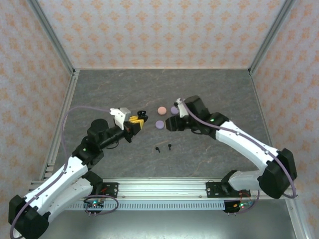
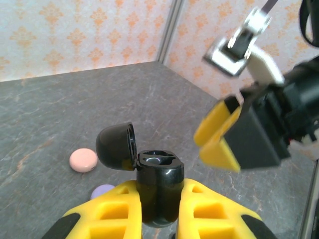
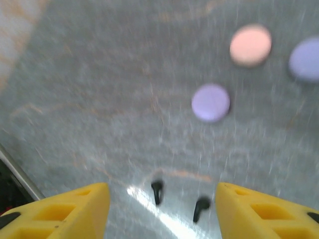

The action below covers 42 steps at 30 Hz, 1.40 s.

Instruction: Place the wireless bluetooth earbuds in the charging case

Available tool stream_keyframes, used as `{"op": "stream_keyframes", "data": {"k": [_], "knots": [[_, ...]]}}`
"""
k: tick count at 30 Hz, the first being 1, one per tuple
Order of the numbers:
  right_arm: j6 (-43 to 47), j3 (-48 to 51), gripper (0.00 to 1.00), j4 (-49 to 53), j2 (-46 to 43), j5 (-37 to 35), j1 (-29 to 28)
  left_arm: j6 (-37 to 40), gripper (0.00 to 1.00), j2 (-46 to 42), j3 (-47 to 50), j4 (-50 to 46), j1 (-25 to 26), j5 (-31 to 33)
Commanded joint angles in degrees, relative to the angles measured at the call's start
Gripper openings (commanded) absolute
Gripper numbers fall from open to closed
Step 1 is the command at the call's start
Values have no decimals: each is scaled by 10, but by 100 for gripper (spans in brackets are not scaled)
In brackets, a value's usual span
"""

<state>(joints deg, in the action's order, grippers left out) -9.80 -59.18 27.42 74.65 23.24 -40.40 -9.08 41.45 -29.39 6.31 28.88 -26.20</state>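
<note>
Clamping the left gripper (image 2: 158,211) on the black charging case (image 2: 158,172) (lid flipped open). Moving the right gripper (image 3: 162,214), jaws apart, near two black earbuds (image 3: 157,191).

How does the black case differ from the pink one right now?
The black case is clamped in the left gripper; the pink case lies on the table. The black case's lid is flipped open; the pink case looks shut. Both are small and rounded.
</note>
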Motion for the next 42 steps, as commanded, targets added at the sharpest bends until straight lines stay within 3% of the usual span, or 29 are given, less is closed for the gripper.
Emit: {"op": "stream_keyframes", "data": {"k": [1,6,15,30,42], "knots": [[-62,-45,56,97,53,-78,-44,-6,0,-40,16,-41,6,35],[-106,-88,53,126,157,-117,-101,-12,0,-93,34,-56,6,38],[-122,-151,47,140,293,-145,-150,-9,0,-147,45,-68,6,51],[-120,-180,36,140,379,-140,-175,-5,0,-133,40,-63,5,50],[-123,-174,26,154,387,-128,-180,-4,0,-125,37,-62,6,54]]}}
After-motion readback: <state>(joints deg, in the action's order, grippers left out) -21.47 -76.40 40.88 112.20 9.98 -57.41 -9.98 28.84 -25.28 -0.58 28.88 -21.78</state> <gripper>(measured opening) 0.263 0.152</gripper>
